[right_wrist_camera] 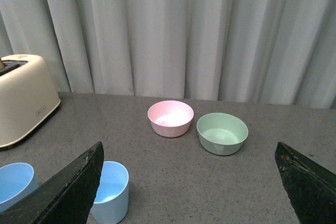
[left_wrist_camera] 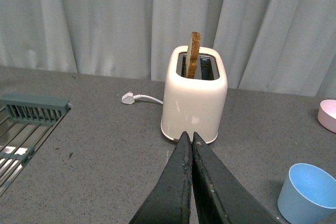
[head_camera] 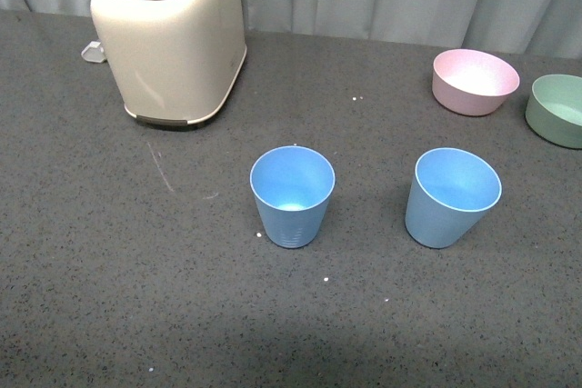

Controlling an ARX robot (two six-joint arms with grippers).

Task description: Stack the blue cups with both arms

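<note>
Left gripper (left_wrist_camera: pixel 190 137): fingers pressed together, empty. A blue cup (left_wrist_camera: pixel 307 192), apparently the left cup (head_camera: pixel 292 195), stands upright off to one side, clear of the tips. Right gripper (right_wrist_camera: pixel 188 150): fingers spread wide, empty. The right cup (right_wrist_camera: pixel 113 190) stands just beside one finger.

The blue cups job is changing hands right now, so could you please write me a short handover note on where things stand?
The left end effector is shut and empty, pointing toward the toaster.
The right end effector is open and empty.
The left blue cup and the right blue cup stand mouth up on the counter, apart and unstacked. Neither arm shows in the front view.
Done: nothing yet.
Left: grasp a cup with each arm and nest one inside the other.
</note>
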